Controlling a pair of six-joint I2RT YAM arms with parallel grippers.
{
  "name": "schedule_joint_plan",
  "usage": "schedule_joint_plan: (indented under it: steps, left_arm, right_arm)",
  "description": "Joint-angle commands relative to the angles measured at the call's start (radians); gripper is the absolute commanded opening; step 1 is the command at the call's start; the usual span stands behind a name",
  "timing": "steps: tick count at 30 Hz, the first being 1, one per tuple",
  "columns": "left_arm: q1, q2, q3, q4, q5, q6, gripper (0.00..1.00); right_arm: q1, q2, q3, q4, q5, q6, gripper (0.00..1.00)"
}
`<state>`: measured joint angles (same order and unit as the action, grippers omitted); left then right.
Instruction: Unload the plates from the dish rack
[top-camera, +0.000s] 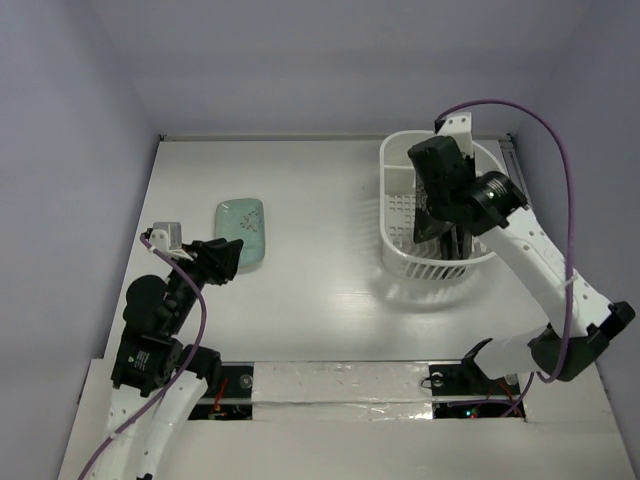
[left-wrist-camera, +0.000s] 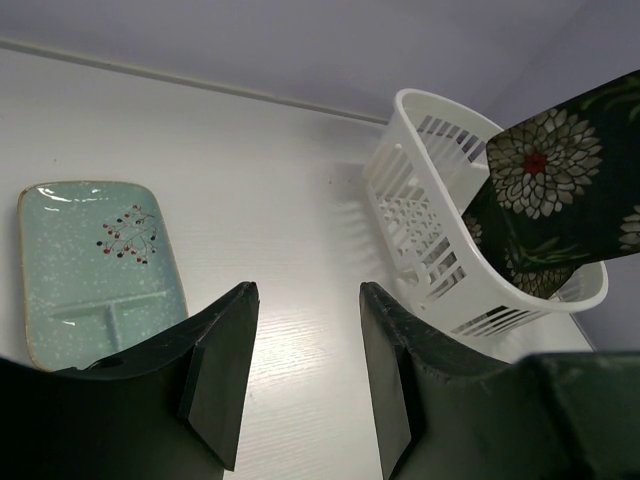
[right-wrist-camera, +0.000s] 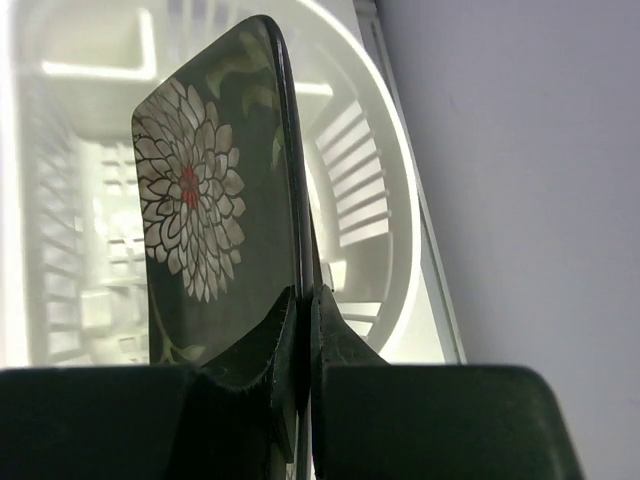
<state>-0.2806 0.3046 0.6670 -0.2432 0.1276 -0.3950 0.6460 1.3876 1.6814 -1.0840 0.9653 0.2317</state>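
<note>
white tabletop (top-camera: 320, 290) fills the enclosure in front of you, with pale lilac walls (top-camera: 80, 120) on three sides. your right gripper (right-wrist-camera: 303, 300) is clamped tight on the edge of a dark square floral plate (right-wrist-camera: 200, 220), jaws pressed against both faces of it. that plate stands on edge, its white-and-red chrysanthemum pattern facing the wrist camera's left. the left wrist view shows it tilted, with most of it above the rim of the white dish rack (top-camera: 395, 215), which sits at the far right of the table near the wall. lower in the basket, behind the slotted side, you can see part of a second dark floral plate (left-wrist-camera: 530, 275); how it rests there cannot be told. your right arm reaches over the rack from the near right side, its purple cable (top-camera: 560, 150) looping above it. the pale mint-green plate (top-camera: 241, 232) lies flat on the table's left half, well apart from the rack, with a small sprig of red berries painted on it. your left gripper (top-camera: 225, 258) hovers just beside that plate's near end, fingers (left-wrist-camera: 220, 370) spread apart and holding nothing, pointed across the table toward the rack.
</note>
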Motion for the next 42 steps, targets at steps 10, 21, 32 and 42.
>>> schedule_joint_plan:
  steps: [10,21,32,42]
  left_arm:
    - [-0.005,0.021,-0.007,0.059,0.004,-0.004,0.42]
    - [0.004,0.030,-0.007,0.058,0.004,-0.005,0.42]
    - [0.004,0.028,-0.009,0.061,0.007,-0.004,0.42]
    - [0.004,0.030,-0.009,0.061,0.009,-0.005,0.42]
  right_arm:
    - [0.109,-0.220,-0.003,0.430,-0.216,0.026,0.00]
    - [0.185,-0.035,-0.219,0.898,-0.634,0.237,0.00]
    - [0.204,0.142,-0.387,1.073,-0.625,0.374,0.00]
    - [0.204,0.240,-0.454,1.115,-0.596,0.412,0.00]
